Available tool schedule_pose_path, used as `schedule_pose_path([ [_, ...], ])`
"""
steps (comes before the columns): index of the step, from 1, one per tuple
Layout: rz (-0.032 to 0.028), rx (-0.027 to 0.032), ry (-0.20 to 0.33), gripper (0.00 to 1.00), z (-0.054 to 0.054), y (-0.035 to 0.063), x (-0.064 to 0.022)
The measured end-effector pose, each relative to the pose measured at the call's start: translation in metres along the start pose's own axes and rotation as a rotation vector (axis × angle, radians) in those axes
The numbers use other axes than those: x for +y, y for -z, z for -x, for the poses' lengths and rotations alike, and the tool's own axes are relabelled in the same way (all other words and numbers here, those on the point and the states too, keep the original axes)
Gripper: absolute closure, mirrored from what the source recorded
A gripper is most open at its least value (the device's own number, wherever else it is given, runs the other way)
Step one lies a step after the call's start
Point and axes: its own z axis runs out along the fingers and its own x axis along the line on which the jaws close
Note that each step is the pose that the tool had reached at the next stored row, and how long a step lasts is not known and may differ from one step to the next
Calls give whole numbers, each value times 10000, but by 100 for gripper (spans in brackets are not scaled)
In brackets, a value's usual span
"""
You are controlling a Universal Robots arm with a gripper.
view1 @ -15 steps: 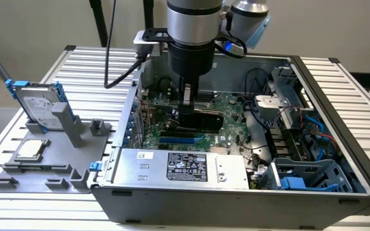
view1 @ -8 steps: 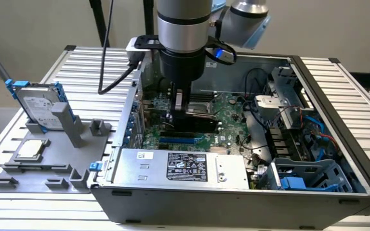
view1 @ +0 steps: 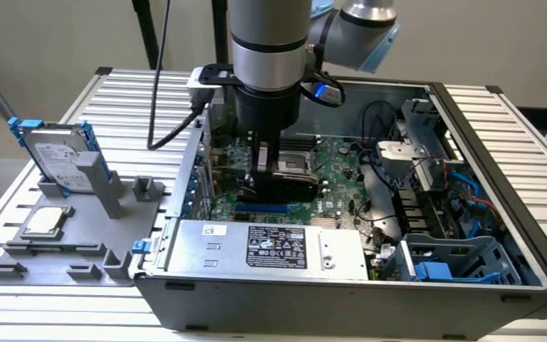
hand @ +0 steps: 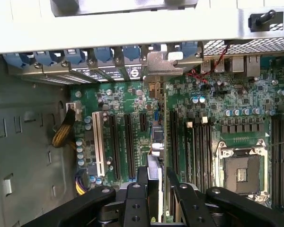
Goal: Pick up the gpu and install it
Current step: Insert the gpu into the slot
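Observation:
My gripper (view1: pixel 271 178) reaches down inside the open computer case (view1: pixel 501 142), over the green motherboard (view1: pixel 335 164). In the wrist view the gpu (hand: pixel 155 146) stands edge-on between the two black fingers (hand: pixel 141 189), a thin card running away from me. Its silver end bracket (hand: pixel 164 62) sits against the case's rear slot row, beside the blue clips (hand: pixel 104 54). The gripper (hand: pixel 157 183) is shut on the card's middle. The card's lower edge lies along an expansion slot line between the black slots (hand: pixel 130 146); whether it is fully seated cannot be told.
A grey fixture (view1: pixel 74 249) outside the case holds a silver hard drive in a blue frame (view1: pixel 60 153) and a square processor chip (view1: pixel 48 221). Inside are the power supply (view1: pixel 264 249), the open CPU socket (hand: pixel 241 172), cables (view1: pixel 435 178) and a blue drive bay (view1: pixel 454 265).

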Motion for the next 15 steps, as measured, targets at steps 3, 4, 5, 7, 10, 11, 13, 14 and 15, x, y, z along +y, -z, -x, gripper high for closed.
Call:
schedule_pose_path([
  [3, 0, -9, 1, 74, -2, -54, 11],
  [4, 1, -12, 1, 74, -3, -72, 15],
  [5, 2, -19, 1, 74, -4, -88, 19],
  [7, 5, -50, 1, 74, -5, -112, 25],
  [10, 12, -122, -1, 74, -6, -130, 30],
  [11, 16, -145, -4, 74, -6, -132, 32],
  [13, 26, -174, -5, 74, -6, -137, 33],
  [14, 34, -177, -5, 74, -6, -138, 34],
  [15, 39, -176, -4, 74, -7, -139, 35],
])
